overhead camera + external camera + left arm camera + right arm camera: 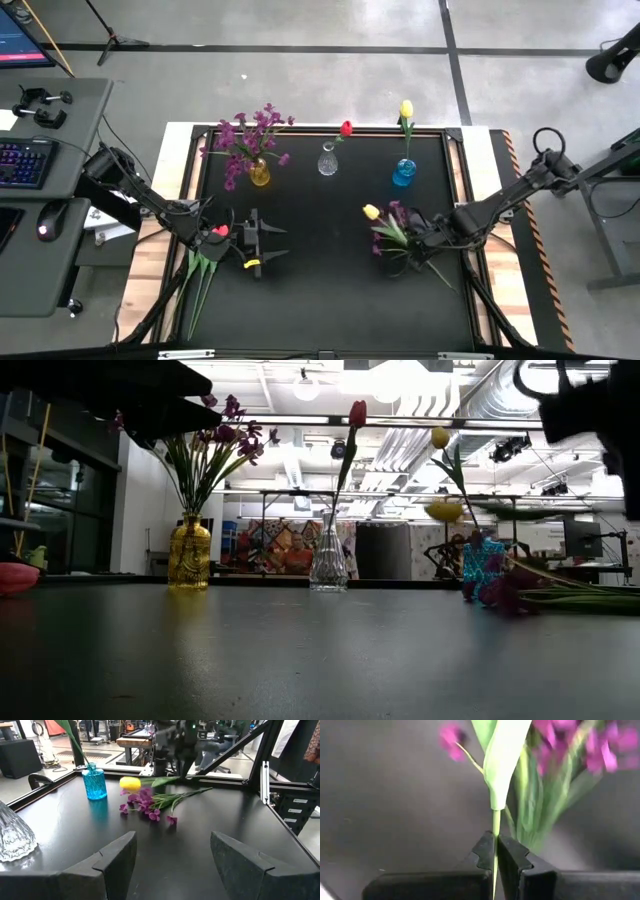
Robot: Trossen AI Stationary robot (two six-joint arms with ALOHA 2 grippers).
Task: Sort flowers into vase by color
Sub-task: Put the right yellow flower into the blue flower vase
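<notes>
The right gripper has its fingers pressed together on the thin green stem of a yellow tulip, the stem running straight up through the seam between the two dark pads. Just beyond it lies a purple spray on the black table, touching the tulip's leaves; both lie in front of the blue vase, toward the right arm's side.

The left gripper hovers low over the table with its fingers spread wide and nothing between them, well to the side of the blue vase and in front of the yellow vase. Beside it, at the table's edge, lies a red tulip with green stems trailing off toward the near corner.

Along the far side of the table stand three vases in a row. The yellow vase holds a bushy bunch of purple flowers. The clear glass vase, between the other two, holds one red tulip. The blue vase holds one yellow tulip.

No brand, label or writing can be read on the vases, the flowers or the grippers.
</notes>
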